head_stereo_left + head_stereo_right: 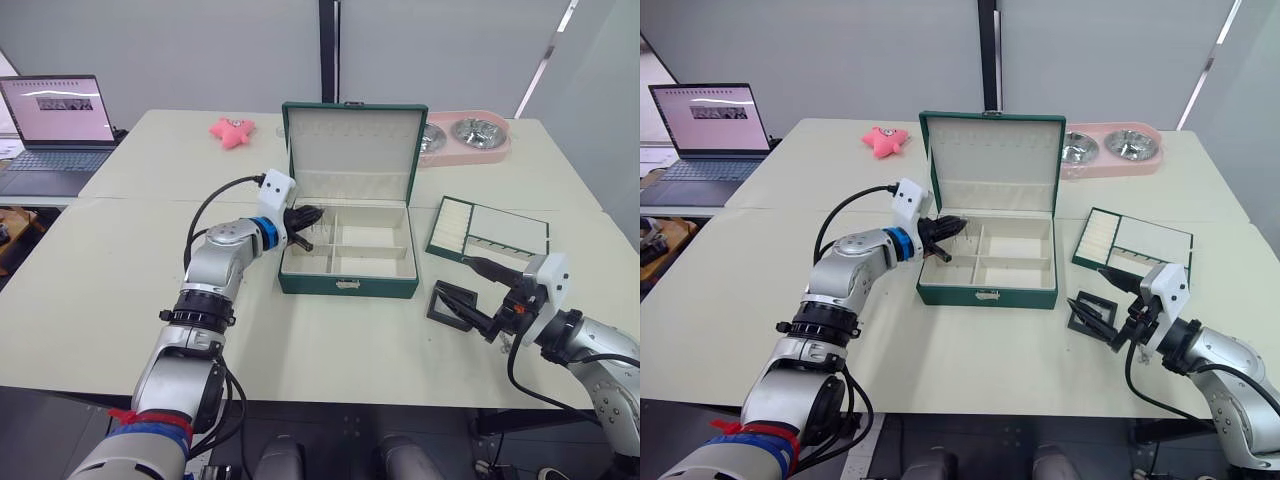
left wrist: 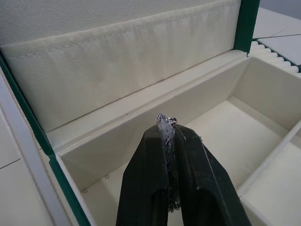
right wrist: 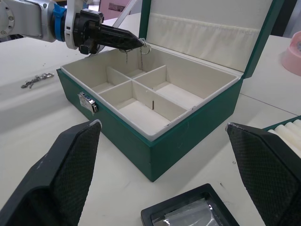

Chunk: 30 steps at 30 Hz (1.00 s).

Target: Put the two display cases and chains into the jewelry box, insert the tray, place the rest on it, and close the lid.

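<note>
— Where's the box [image 1: 348, 262]?
— Mid-table, lid [image 1: 352, 150] up. The left gripper [image 3: 136, 44] pinches a chain [image 3: 142, 49] over its back-left compartment.
— The right gripper [image 3: 164, 155]?
— Spread wide above a case [image 1: 454, 304]; tray [image 1: 489, 232] beside.

Silver-grey arm segments are joined by black rings; a blue band and white wrist block are seen, black cables looped alongside.
</note>
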Each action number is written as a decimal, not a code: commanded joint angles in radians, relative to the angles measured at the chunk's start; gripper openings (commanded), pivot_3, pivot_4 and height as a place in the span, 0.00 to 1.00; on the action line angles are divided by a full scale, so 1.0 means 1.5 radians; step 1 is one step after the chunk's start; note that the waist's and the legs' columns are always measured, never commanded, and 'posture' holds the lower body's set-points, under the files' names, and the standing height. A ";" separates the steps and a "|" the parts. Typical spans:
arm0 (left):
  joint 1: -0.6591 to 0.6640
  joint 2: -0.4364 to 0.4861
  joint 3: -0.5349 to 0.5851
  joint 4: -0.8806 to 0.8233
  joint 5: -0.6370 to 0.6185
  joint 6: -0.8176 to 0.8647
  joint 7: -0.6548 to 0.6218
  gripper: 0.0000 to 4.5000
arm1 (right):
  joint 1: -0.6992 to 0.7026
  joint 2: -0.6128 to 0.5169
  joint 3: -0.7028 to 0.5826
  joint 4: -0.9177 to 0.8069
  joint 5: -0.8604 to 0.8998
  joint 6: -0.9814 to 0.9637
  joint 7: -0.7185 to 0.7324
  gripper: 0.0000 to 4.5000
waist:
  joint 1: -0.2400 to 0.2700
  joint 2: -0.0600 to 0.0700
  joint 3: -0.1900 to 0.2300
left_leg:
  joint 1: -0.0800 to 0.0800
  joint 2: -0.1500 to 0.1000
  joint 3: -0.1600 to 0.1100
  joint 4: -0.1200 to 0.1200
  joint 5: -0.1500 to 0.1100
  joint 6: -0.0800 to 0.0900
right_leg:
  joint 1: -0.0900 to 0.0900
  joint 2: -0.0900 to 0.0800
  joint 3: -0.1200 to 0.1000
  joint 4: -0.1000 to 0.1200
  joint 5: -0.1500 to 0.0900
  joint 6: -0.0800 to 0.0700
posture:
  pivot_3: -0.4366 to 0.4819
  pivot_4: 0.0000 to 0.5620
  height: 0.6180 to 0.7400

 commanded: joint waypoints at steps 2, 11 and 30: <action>-0.020 -0.003 0.011 -0.015 0.002 -0.013 0.003 0.01 | -0.008 -0.005 -0.018 -0.019 0.011 -0.002 -0.001 1.00 | 0.000 0.000 0.000 | 0.000 0.000 0.000 0.000 0.000 0.000 | 0.000 0.000 0.000 0.000 0.000 0.000 | 0.48 0.27 1.00; -0.015 -0.009 0.018 -0.040 -0.008 -0.006 0.002 0.33 | -0.010 -0.007 -0.016 -0.018 0.012 -0.001 0.003 1.00 | 0.000 0.000 0.000 | 0.000 0.000 0.000 0.000 0.000 0.000 | 0.000 0.000 0.000 0.000 0.000 0.000 | 0.48 0.27 1.00; -0.011 -0.014 0.024 -0.104 -0.058 0.000 -0.052 0.99 | -0.019 -0.018 -0.027 0.000 0.011 -0.004 0.012 1.00 | 0.000 0.000 0.000 | 0.000 0.000 0.000 0.000 0.000 0.000 | 0.000 0.000 0.000 0.000 0.000 0.000 | 0.48 0.27 1.00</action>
